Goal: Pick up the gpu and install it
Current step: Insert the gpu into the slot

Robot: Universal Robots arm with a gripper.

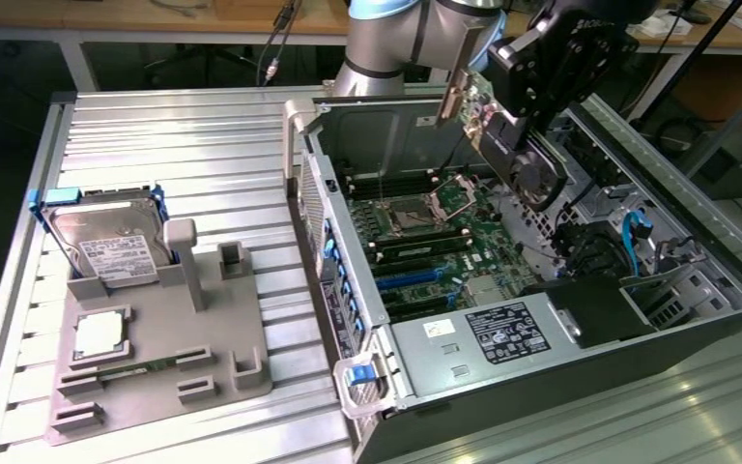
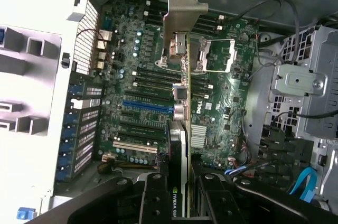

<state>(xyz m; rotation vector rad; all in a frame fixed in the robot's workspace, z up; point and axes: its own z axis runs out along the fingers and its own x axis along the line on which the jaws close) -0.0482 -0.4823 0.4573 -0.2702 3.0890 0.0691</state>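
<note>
gpu (image 2: 178, 105), green, silver-bracketed, tilted, held aloft

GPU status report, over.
Gripper shut on gpu. It hangs over open case, above motherboard, not seated. Nothing seen blocking.

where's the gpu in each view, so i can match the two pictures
Exterior view: the gpu hangs tilted above the open computer case, high in the picture and toward the exterior view's right of centre.
Wrist view: the gpu is seen edge-on, clamped in the gripper, its silver bracket out over the motherboard.
Shared landmark: the cpu socket with its metal frame.
</note>
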